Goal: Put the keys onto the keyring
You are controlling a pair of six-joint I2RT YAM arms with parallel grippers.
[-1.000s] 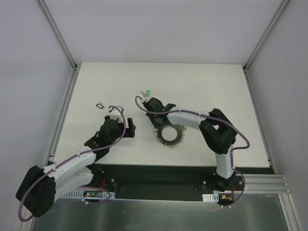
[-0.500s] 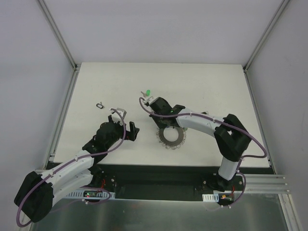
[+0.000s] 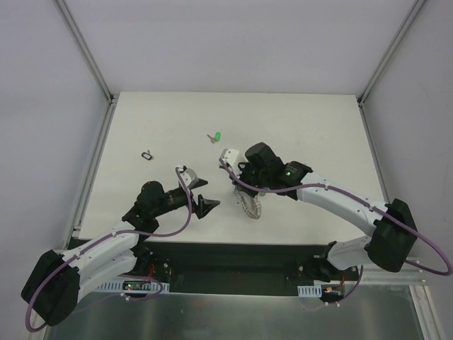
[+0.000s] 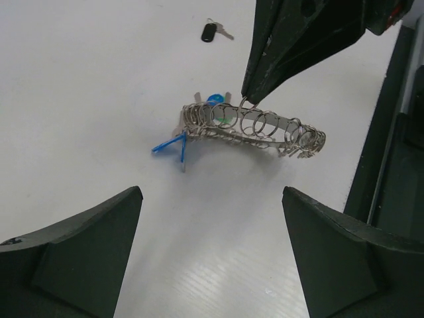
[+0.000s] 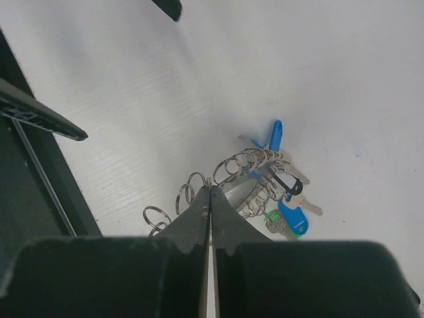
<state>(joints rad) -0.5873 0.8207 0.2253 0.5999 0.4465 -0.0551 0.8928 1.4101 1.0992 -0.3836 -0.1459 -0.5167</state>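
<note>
The keyring point(image 3: 250, 206) is a silver coil of small rings, tilted up on edge at the table's middle. My right gripper point(image 3: 243, 190) is shut on one of its small rings; in the right wrist view point(image 5: 211, 189) the jaws pinch the coil point(image 5: 255, 162). Blue point(image 5: 274, 136), black point(image 5: 283, 183) and green point(image 5: 274, 222) keys hang on it. My left gripper point(image 3: 204, 193) is open and empty, just left of the ring. Its view shows the keyring point(image 4: 255, 126) ahead, with a blue key point(image 4: 169, 144). A loose green key point(image 3: 216, 137) and a loose black key point(image 3: 147, 154) lie farther back.
The black key also shows in the left wrist view point(image 4: 212, 31), beyond the ring. The table's dark front edge point(image 3: 233, 251) runs on the near side of both grippers. White walls enclose the table on three sides.
My right gripper closed on the keyring's rim and tipped it up on edge. My left gripper moved right toward the ring.
</note>
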